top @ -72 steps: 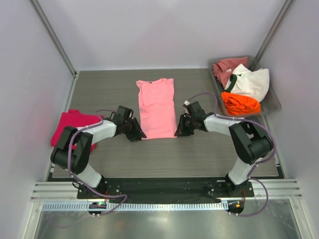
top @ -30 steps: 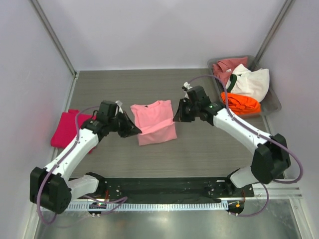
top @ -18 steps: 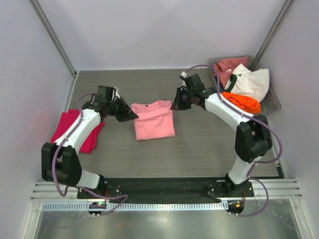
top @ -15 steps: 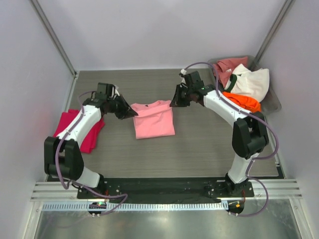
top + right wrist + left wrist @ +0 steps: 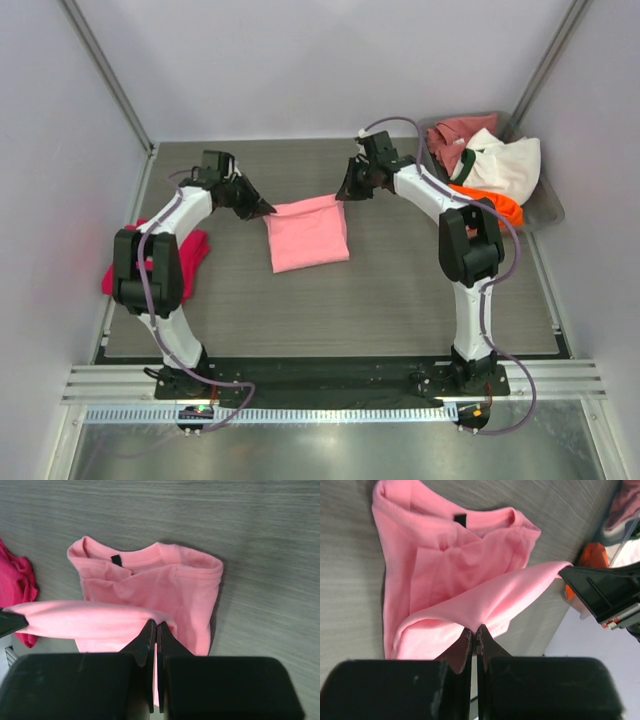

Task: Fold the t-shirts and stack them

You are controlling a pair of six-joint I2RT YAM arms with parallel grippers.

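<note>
Grey table (image 5: 400, 290); the light pink t-shirt (image 5: 308, 235) lies at its centre, doubled over, the top layer's far edge lifted above the collar; the tray (image 5: 548, 215) at far right holds the white t-shirt (image 5: 505, 165), orange t-shirt (image 5: 505, 210) and dusty rose t-shirt (image 5: 455, 130); the magenta-red t-shirt (image 5: 196, 250) lies at left. The left gripper (image 5: 268, 209) is clamped on the lifted edge's left corner; the right gripper (image 5: 342, 194) is clamped on its right corner.

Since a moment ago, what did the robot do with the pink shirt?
The left gripper and right gripper, both shut on the pink shirt's near hem, carried it to the far end, folding the shirt in half. Neither has let go. The red shirt and the bin stayed put.
</note>
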